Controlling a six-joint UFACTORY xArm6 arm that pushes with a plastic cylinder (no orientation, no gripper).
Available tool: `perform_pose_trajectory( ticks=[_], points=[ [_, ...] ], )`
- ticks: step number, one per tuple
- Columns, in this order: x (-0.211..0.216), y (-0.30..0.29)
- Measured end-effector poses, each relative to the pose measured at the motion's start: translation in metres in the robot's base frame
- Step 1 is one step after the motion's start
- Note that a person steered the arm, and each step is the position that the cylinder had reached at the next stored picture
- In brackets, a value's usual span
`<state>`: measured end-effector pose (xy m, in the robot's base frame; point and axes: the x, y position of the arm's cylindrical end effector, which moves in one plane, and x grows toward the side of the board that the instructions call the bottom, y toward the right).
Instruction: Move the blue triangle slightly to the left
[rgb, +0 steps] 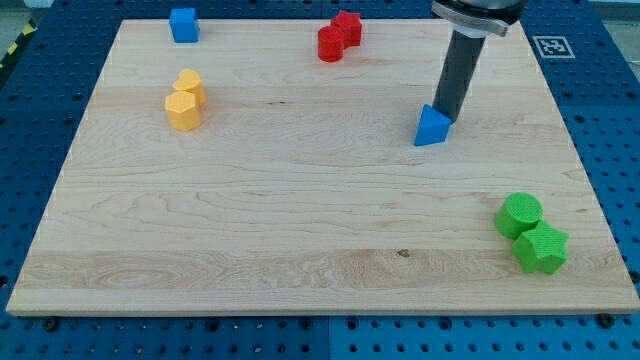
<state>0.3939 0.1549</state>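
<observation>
On the pale wooden counter (300, 220), eight small plastic blocks lie in five spots.

Nearest the left edge, in the upper half, two yellow blocks sit touching each other: a yellow hexagonal block (183, 110) and, just above and right of it, a second yellow block (190, 85) of rounded outline. Close to the top-left corner, at the top edge, stands one blue cube-like block (183, 24).

Around the middle of the top edge, two red blocks touch: a red cylinder (330, 43) and a red star-like block (347, 27) behind it.

Right of centre, in the upper half, lies the single blue triangle block (432, 126), well apart from every other block. My tip (445, 117) rests against its upper right side, the dark rod rising from there toward the top edge. There is no claw on this arm, only the rod.

Near the bottom-right corner, two green blocks touch: a green cylinder (519, 214) and a green star-shaped block (541, 248) below it.
</observation>
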Motion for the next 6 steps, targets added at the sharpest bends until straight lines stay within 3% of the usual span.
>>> perform_pose_trajectory(
  ticks=[1,3,6],
  points=[
    [0.021,0.018],
    [0.022,0.018],
    [0.022,-0.021]
  ],
)
